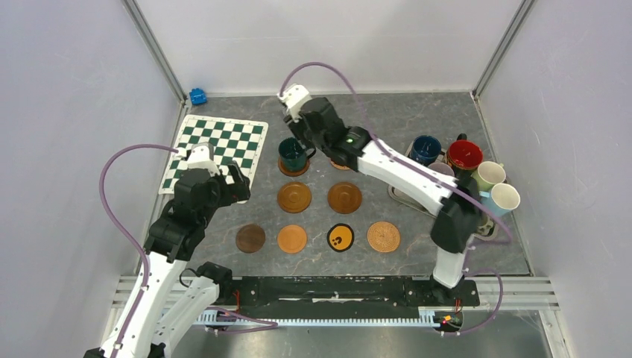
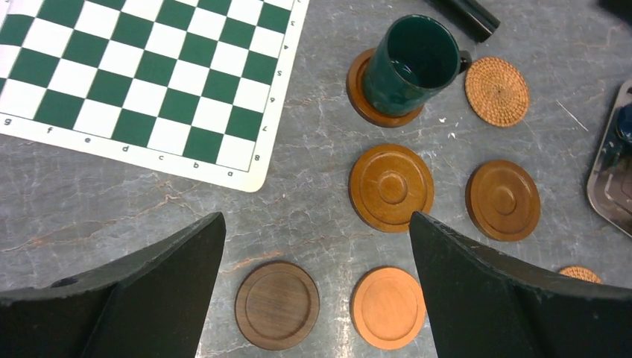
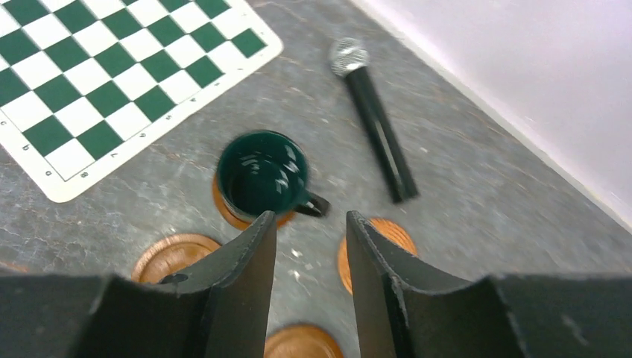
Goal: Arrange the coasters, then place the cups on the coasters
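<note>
My right fingers [image 3: 257, 246] stand partly open with nothing between them, well above the dark green glazed mug [image 3: 261, 175]. It sits upright on a round brown wooden coaster [image 2: 356, 89] in the far row of the layout, its handle [image 3: 317, 205] turned to the right. I judge the mug rigid, fairly heavy, slick with glaze and liable to chip, so a hold belongs across the rim wall or on the handle, not round the smooth belly. My left fingers [image 2: 197, 246] are spread wide and empty above a dark brown wooden disc [image 2: 276, 304] and a plain orange disc [image 2: 388, 306]. The coasters look light, stiff and thin; lying flat they offer only an edge, so I would pinch across the rim from above or slide them. A pair of grooved mid-brown coasters [image 2: 391, 186], a woven tan one [image 2: 496, 91] and a yellow one with a black rim and markings lie bare. The waiting mugs, among them a dark blue one [image 1: 425, 148] and a red-lined one [image 1: 464, 154], crowd together at the right, leaving little room for fingers. The grey marbled desk [image 1: 417, 119] looks hard and smooth, so discs may skate. A green-and-white chequered mat [image 1: 217, 149] and a black microphone [image 3: 376, 127] lie near the green mug; pale walls [image 1: 74, 112] close in on three sides.
</note>
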You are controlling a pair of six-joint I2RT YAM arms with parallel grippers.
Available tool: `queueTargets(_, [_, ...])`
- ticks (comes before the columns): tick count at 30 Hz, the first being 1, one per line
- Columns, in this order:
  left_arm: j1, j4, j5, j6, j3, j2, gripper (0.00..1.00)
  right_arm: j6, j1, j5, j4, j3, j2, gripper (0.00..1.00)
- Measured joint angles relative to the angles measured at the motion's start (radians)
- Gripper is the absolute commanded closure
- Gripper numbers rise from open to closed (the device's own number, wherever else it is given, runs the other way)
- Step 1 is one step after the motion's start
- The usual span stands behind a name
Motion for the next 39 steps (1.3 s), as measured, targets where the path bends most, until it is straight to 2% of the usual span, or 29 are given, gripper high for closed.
queueTargets(6, [0.0, 0.001, 0.055, 0.0, -0.011, 0.001, 0.0, 0.084, -0.051, 0.151, -0.079, -0.182, -0.267, 0.62])
queueTargets(13, [0.0, 0.001, 0.076, 0.0, -0.011, 0.007, 0.0, 0.216, -0.261, 0.243, -0.21, -0.448, -0.44, 0.66])
queueTargets(19, [0.0, 0.001, 0.089, 0.001, -0.016, 0.007, 0.0, 0.28, -0.492, 0.223, -0.277, -0.602, -0.459, 0.67])
queueTargets(25, [0.0, 0.001, 0.093, 0.001, -0.016, 0.006, 0.0, 0.3, -0.62, 0.198, -0.288, -0.616, -0.451, 0.67])
queueTargets(30, [-0.001, 0.001, 0.093, 0.0, -0.016, 0.007, 0.0, 0.307, -0.679, 0.15, -0.271, -0.624, -0.449, 0.66])
queueTargets(39, [-0.001, 0.001, 0.093, 0.0, -0.016, 0.013, 0.0, 0.307, -0.7, 0.089, -0.243, -0.709, -0.442, 0.66])
